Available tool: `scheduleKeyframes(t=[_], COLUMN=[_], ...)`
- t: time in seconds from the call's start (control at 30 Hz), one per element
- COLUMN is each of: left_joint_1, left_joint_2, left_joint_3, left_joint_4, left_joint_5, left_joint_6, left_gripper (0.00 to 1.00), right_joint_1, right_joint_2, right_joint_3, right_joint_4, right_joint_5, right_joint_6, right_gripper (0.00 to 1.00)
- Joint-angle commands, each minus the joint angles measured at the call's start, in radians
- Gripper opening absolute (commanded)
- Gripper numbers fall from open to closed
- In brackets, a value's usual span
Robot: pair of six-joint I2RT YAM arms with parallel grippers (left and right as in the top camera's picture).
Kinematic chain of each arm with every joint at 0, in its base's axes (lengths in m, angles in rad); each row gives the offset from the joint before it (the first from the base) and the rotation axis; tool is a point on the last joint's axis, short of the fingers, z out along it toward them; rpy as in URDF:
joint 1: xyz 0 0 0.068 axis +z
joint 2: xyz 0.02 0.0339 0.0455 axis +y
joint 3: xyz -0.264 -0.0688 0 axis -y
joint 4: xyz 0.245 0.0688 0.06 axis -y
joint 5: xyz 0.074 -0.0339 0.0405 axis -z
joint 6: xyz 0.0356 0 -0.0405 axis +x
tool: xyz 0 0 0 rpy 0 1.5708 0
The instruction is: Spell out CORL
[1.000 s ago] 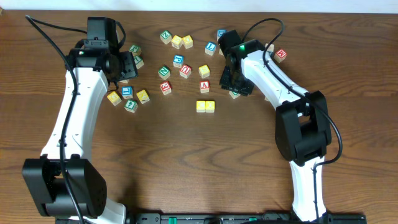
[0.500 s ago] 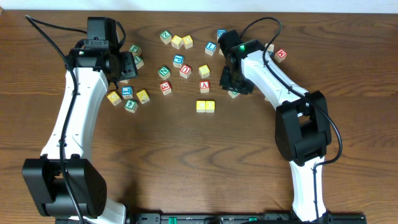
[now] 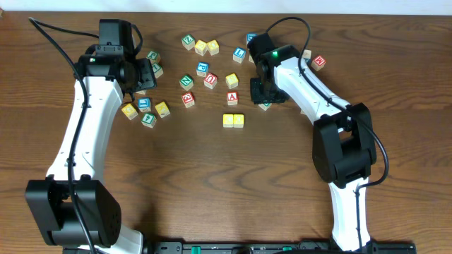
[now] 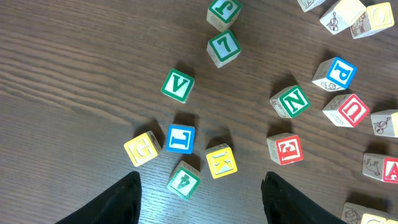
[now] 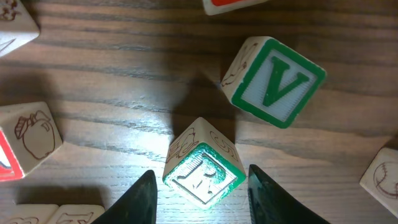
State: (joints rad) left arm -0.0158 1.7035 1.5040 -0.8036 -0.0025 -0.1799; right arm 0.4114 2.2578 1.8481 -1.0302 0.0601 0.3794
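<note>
My right gripper (image 5: 202,177) is down over the R cube (image 5: 203,169) with its fingers (image 5: 144,200) spread. One dark tip sits at each side, just beside the cube's corners; I cannot tell if either tip touches it. The cube sits on the table (image 5: 93,74), turned cornerwise to the fingers. Its top face is white with a green border and a green R, lit pale green by the wrist light, and its bare wooden side faces carry line drawings. Just beyond it is a green V cube (image 5: 275,82), tilted and apart from it. Off to one side is a wooden cube with an apple drawing (image 5: 32,134).

On the overhead view this arm is right of centre. The two yellow cubes (image 3: 234,121) sit side by side and touching, nearer the middle of the table, with a red A cube (image 3: 232,98) behind them.

My left gripper (image 4: 200,180) hangs wide open with nothing in it.
</note>
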Motion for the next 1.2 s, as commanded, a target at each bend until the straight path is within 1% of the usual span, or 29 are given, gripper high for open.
scheduleKeyframes(t=[0.0, 0.33, 0.53, 0.67, 0.73, 0.77, 0.83, 0.87, 1.0, 1.03, 1.07, 1.17], left_joint_1=[0.004, 0.004, 0.004, 0.004, 0.004, 0.004, 0.004, 0.004, 0.004, 0.004, 0.004, 0.004], left_joint_2=[-0.024, -0.024, -0.024, -0.024, -0.024, -0.024, -0.024, -0.024, -0.024, -0.024, -0.024, -0.024], left_joint_3=[-0.01, -0.01, -0.01, -0.01, -0.01, -0.01, -0.01, -0.01, -0.01, -0.01, -0.01, -0.01], left_joint_4=[0.001, 0.0, 0.0, 0.0, 0.0, 0.0, 0.0, 0.0, 0.001, 0.001, 0.001, 0.001], left_joint_5=[0.001, 0.001, 0.001, 0.001, 0.001, 0.001, 0.001, 0.001, 0.001, 0.001, 0.001, 0.001], left_joint_6=[0.002, 0.002, 0.002, 0.003, 0.002, 0.003, 0.002, 0.002, 0.002, 0.002, 0.002, 0.002], left_gripper=[0.61, 0.61, 0.61, 0.61, 0.61, 0.61, 0.61, 0.61, 0.61, 0.61, 0.61, 0.61], right_joint_1=[-0.004, -0.004, -0.004, -0.006, -0.007, -0.008, -0.015, -0.021, -0.031, -0.032, -0.032, -0.026], right_joint_2=[-0.013, -0.013, -0.013, -0.014, -0.014, -0.014, -0.014, -0.014, -0.016, -0.016, -0.015, -0.015], right_joint_3=[-0.011, -0.011, -0.011, -0.011, -0.011, -0.01, -0.005, 0.003, 0.019, 0.02, 0.02, 0.019], right_joint_4=[0.003, 0.006, -0.013, -0.019, -0.016, -0.011, 0.0, 0.006, 0.031, 0.035, 0.028, 0.014], right_joint_5=[-0.018, -0.177, -0.213, -0.213, -0.209, -0.207, -0.187, -0.165, -0.164, -0.163, -0.164, -0.163], right_joint_6=[-0.11, -0.308, -0.399, -0.422, -0.416, -0.4, -0.332, -0.264, -0.1, 0.04, 0.135, 0.29], right_gripper=[0.4, 0.41, 0.43, 0.46, 0.5, 0.52, 0.51, 0.51, 0.5, 0.39, 0.38, 0.42])
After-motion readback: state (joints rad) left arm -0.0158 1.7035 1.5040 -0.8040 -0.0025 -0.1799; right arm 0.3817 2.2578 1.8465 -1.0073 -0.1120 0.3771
